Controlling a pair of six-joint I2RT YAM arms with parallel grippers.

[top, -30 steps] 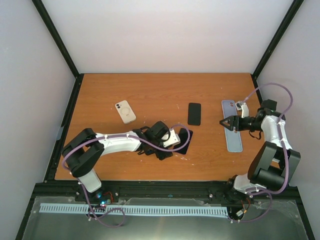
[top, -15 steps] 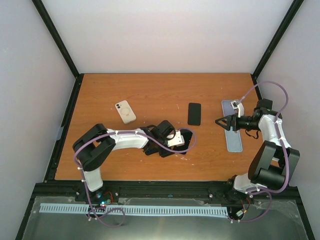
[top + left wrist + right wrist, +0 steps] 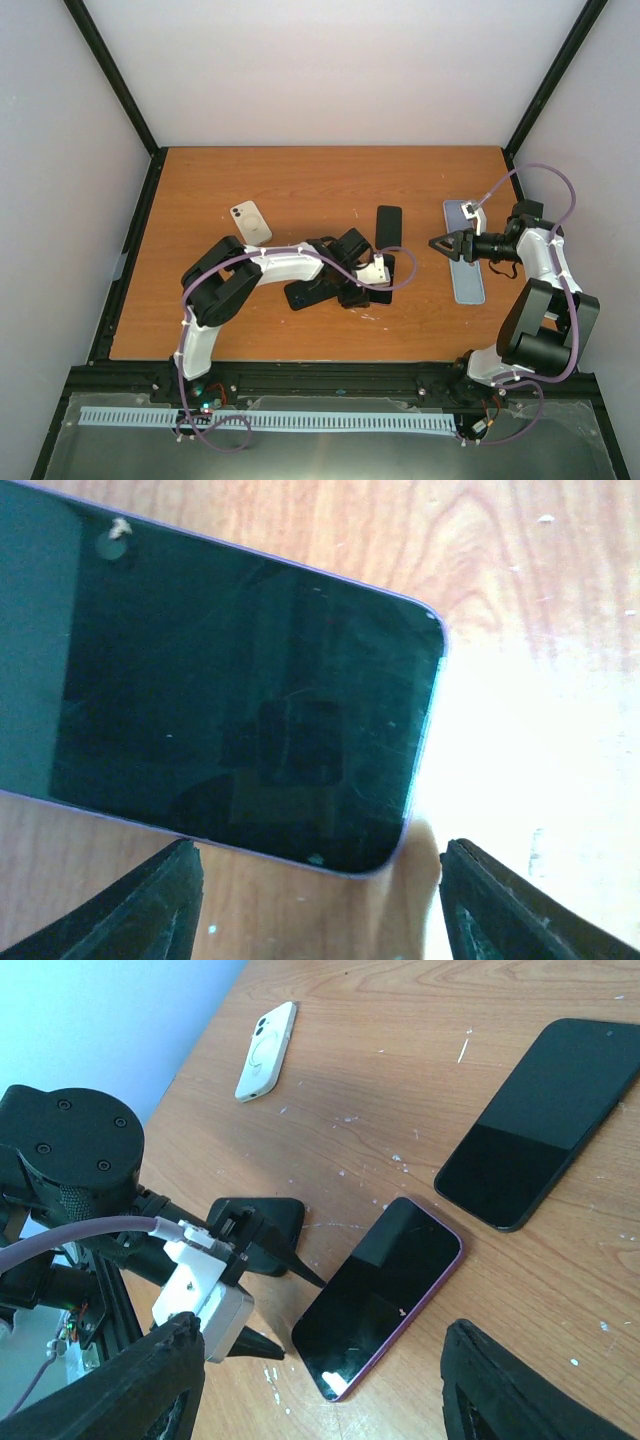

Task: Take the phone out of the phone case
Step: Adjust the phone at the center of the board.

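A dark-screened phone with a purple rim (image 3: 385,1290) lies flat on the wooden table, also seen in the left wrist view (image 3: 240,700) and in the top view (image 3: 403,270). My left gripper (image 3: 388,277) is open, low over the table, its fingers (image 3: 160,910) beside the phone's long edge near one corner, without touching it; it also shows in the right wrist view (image 3: 300,1318). A flat black case (image 3: 262,1222) lies behind it, under the left arm (image 3: 305,293). My right gripper (image 3: 441,243) is open and empty, raised and pointing left at the phone (image 3: 320,1390).
A second black phone (image 3: 388,227) (image 3: 545,1120) lies just beyond the left gripper. A white phone-shaped thing with a ring on its back (image 3: 250,222) lies at the back left. A pale lilac one (image 3: 465,262) lies face down under the right arm.
My left arm has reached to the right, and the purple-rimmed phone now lies further right, clear of the black case. The right gripper has edged slightly left.
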